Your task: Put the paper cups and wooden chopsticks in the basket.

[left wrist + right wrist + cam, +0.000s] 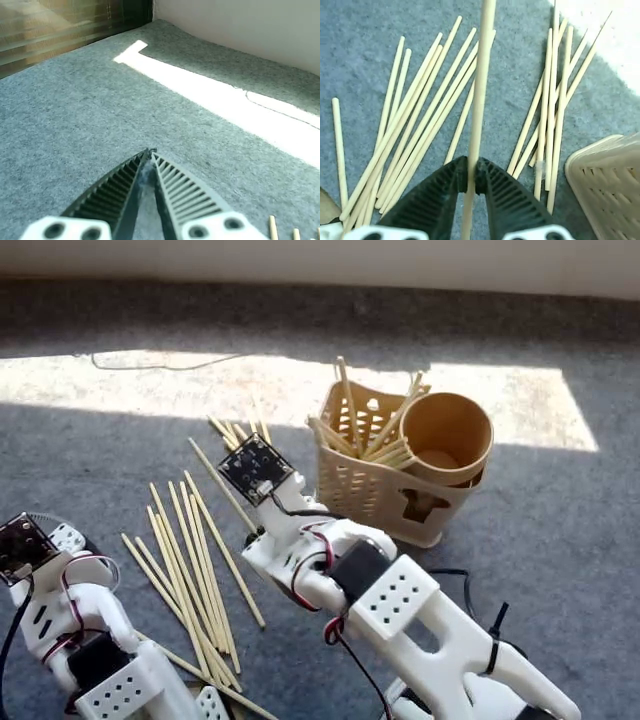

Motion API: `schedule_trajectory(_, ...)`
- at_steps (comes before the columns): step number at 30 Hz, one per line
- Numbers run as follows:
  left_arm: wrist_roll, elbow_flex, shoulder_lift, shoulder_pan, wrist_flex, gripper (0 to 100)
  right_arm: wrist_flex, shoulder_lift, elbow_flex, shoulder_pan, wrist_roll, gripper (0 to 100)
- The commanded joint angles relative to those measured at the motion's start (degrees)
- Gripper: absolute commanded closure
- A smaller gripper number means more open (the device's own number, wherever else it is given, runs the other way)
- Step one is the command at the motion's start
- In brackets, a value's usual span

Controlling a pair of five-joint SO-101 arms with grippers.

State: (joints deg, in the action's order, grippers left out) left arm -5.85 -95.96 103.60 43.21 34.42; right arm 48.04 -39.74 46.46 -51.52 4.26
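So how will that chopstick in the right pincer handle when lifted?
The chopstick looks thin, straight and rigid, so probably stiff and light. Pinched at one narrow spot by the right pincer, it may pivot or slip.

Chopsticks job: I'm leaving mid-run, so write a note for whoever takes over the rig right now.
Right claw: shut on one chopstick, held over the carpet.
Left claw: shut, empty, over bare carpet.
Done: a paper cup and several chopsticks are in the basket.
Left: many loose chopsticks lie on the carpet beside the basket.
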Motion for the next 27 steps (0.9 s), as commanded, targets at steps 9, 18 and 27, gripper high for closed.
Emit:
schedule_trajectory(9, 0.4, -1.2, 0.3, -1.1, -0.9, 98, -14.1, -23.6, 14.5, 0.8, 5.7, 99.4)
schedule_trajectory(18, 0.4, -1.2, 0.3, -1.1, -0.9, 98, -23.4, -37.7, 22.1, 5.2, 7.0, 99.4)
schedule_trajectory(27, 0.4, -1.2, 0.3, -1.1, -0.9, 98, -27.3, -43.5, 23.6, 8.6, 6.9, 99.4)
